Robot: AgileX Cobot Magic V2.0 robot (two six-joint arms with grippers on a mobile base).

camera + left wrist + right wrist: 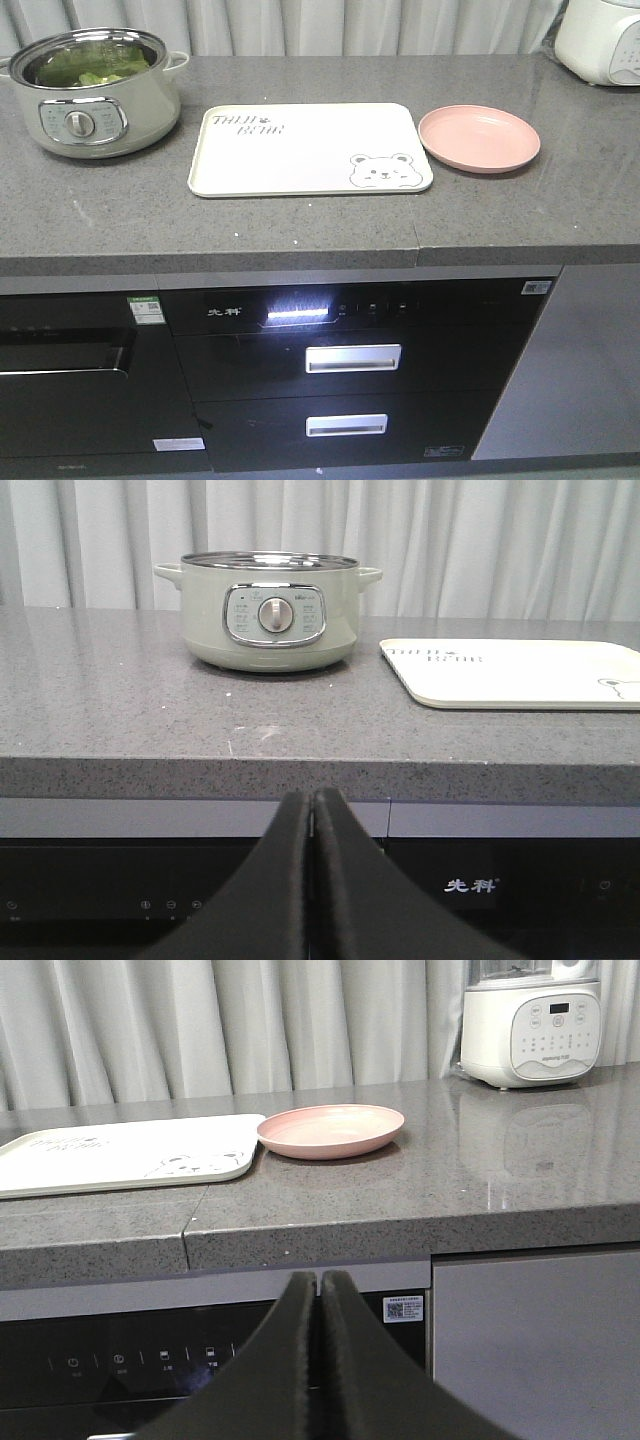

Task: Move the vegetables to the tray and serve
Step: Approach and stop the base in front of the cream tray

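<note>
At the far left of the desk [300, 225] sat a pale green electric pot [95, 100], and the vegetables [85, 62] lay inside it, green leaves below the steel rim. None were on the tray, so the job looked to be at its very start. The left gripper [313, 798] hung in front of the desk edge, higher than the desk top, jaws pressed together w/ nothing held. It faced the pot, so that arm seemed the natural one for the pick. From the left wrist view the pot wall hid the leaves, so the arm would need to rise well above the rim before anything else. It should open wide while clear, then drop straight down inside, away from the rim and the side handles. A pinch on a thick fold of leaf, not a thin frilly edge, would prob. hold better, since such leaves tear and slip. The tray [300, 150] lay just right of the pot, apart from it and bare, so a short sideways carry and a release over its plain middle would do. A pink plate [478, 138] sat close by the tray's right edge, touching or not unclear, and wasn't the target. The right gripper [318, 1278] was likewise closed on nothing, above desk height before the desk edge. A white appliance [600, 40] stood at far right, at the back.
</note>
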